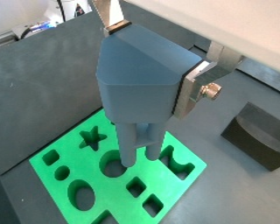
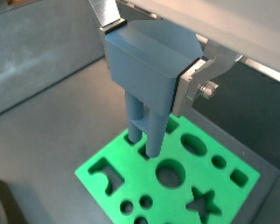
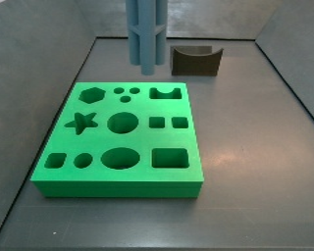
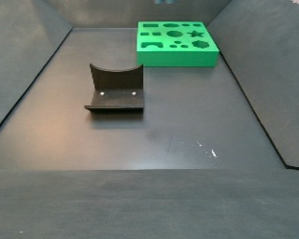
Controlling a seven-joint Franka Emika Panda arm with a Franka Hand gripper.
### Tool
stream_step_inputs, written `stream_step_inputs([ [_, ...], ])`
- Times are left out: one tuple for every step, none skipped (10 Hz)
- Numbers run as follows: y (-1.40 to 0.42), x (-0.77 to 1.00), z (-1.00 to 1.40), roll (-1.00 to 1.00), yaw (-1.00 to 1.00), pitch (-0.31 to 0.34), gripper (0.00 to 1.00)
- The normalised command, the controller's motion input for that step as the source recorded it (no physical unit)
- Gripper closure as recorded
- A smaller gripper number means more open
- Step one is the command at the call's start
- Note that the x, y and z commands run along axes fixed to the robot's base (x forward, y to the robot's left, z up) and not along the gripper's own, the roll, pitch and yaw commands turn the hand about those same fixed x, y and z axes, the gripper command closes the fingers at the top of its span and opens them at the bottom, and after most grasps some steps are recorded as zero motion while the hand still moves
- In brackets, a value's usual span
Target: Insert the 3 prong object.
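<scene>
The pincer [image 1: 149,74] was clamped on the 3 prong object [image 1: 139,87], a blue-grey block held between its flat silver fingers [image 1: 192,87]; in both wrist views one finger plate pressed flat against the block's side, while the opposite finger showed only as a sliver at the block's far upper edge. The jaws stood apart just by the width of the block.

The block's long axis ran vertical, with its broad body up in the pincer [image 2: 154,66] and its prongs [image 1: 139,142] pointing straight down. In a side view the 3 prong object [image 3: 145,34] hung above the far edge of the green board [image 3: 121,137], toward 12 o'clock from the board's middle, its prong tips ending above the row of small round holes [image 3: 127,94]. The tips did not touch the board.

The green board lay flat on the dark table [image 3: 251,147], cut with a hexagon, star, circles and squares. At about 1 o'clock from the board stood the fixture [image 3: 196,60]. In a side view the fixture [image 4: 115,89] sat well apart from the board [image 4: 177,44].
</scene>
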Motion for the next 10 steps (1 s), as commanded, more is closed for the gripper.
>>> stream_step_inputs([
  [0.66, -0.35, -0.65, -0.15, 0.0, -0.073, 1.0],
  [0.75, -0.41, -0.52, -0.27, 0.0, -0.084, 1.0],
  [0.69, -0.51, -0.55, -0.13, -0.13, -0.043, 1.0],
  [0.6, -0.57, -0.65, -0.1, -0.08, -0.109, 1.0],
  [0.31, -0.07, -0.57, -0.11, 0.0, -0.054, 1.0],
  [0.07, 0.0, -0.53, -0.06, 0.0, -0.03, 1.0],
  [0.0, 0.0, -0.51, -0.06, 0.0, -0.03, 1.0],
  [0.03, 0.04, -0.45, -0.06, -0.13, 0.0, 1.0],
  [0.12, 0.0, -0.35, 0.0, -0.21, 0.019, 1.0],
  [0.18, 0.0, -0.27, 0.0, -0.2, 0.036, 1.0],
])
